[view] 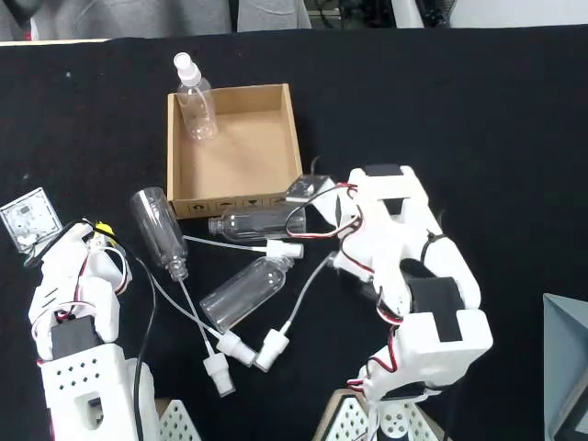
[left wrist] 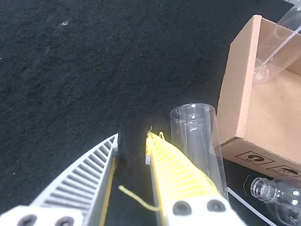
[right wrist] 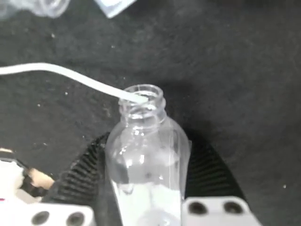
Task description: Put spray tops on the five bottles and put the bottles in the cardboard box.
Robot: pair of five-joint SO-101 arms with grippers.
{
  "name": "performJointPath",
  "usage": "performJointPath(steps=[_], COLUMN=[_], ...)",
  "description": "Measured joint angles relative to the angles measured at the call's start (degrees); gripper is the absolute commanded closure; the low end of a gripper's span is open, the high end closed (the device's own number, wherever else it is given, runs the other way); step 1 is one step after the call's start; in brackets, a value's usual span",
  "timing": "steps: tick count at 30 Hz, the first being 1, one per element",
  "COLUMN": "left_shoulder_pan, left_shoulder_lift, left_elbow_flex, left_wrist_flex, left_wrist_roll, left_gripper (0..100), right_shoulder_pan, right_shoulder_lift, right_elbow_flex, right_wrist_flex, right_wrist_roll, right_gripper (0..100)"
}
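My right gripper [right wrist: 146,143] is shut on a clear open-necked bottle [right wrist: 141,141], and the thin white tube [right wrist: 70,75] of a spray top reaches its mouth. In the high view that gripper [view: 342,260] sits under the right arm, and the tube runs down to its spray top [view: 271,349]. Three bare bottles [view: 158,230] [view: 257,223] [view: 243,292] lie in front of the cardboard box [view: 292,138]. A capped bottle [view: 195,101] leans in the box's far left corner. My left gripper [left wrist: 133,137] hangs nearly shut above the cloth beside a bottle's base [left wrist: 193,122].
Three more spray tops [view: 285,248] [view: 234,347] [view: 219,372] lie among the bottles with long tubes. A small white square device [view: 28,219] rests at the left edge. A grey object [view: 565,358] stands at the right edge. Black cloth covers the table.
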Motion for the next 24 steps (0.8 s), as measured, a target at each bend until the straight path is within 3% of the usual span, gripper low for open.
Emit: performJointPath(steps=[11,24], left_shoulder_pan=[0.00,0.00], left_shoulder_lift=[0.00,0.00], left_elbow_flex=[0.00,0.00], left_wrist_flex=[0.00,0.00], left_wrist_roll=[0.00,-2.55], left_gripper=[91,91], right_shoulder_pan=[1.41,1.93], right_shoulder_lift=[0.09,-12.22], right_elbow_flex=[-2.37,-1.85], right_wrist_flex=[0.70,5.54], right_wrist_roll=[-14.68,-16.62], right_gripper=[90.6,90.6])
